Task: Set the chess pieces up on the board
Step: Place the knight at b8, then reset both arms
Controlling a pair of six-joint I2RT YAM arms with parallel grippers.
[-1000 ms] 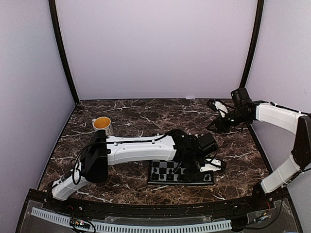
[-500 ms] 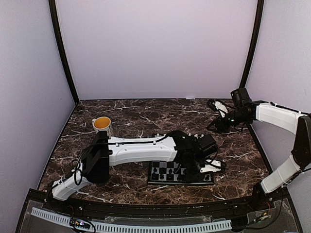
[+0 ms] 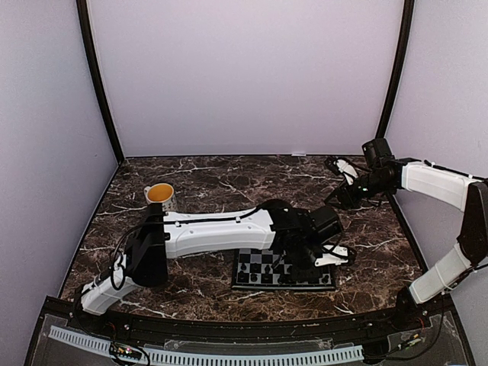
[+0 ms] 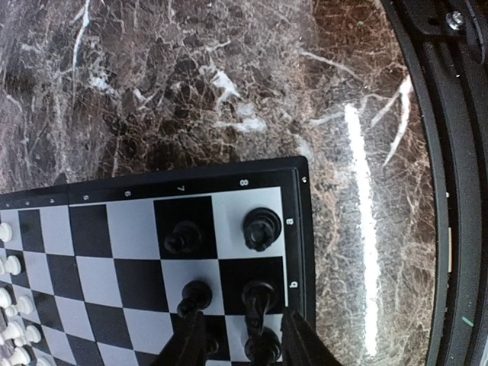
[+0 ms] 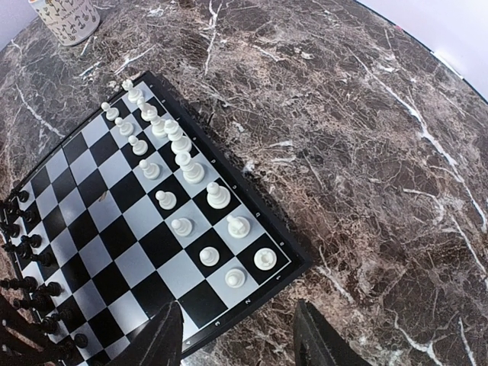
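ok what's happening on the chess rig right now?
The left gripper hangs open over the right end of the board, fingers either side of a black piece. Other black pieces and the white pieces stand in rows along opposite edges. The right gripper is open and empty, off past the board's far right.

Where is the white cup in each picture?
Top external: the white patterned ceramic mug with an orange inside stands left of centre.
Left wrist: not in it.
Right wrist: top left corner, cut off.
Shared landmark: the black and silver checkered chessboard.
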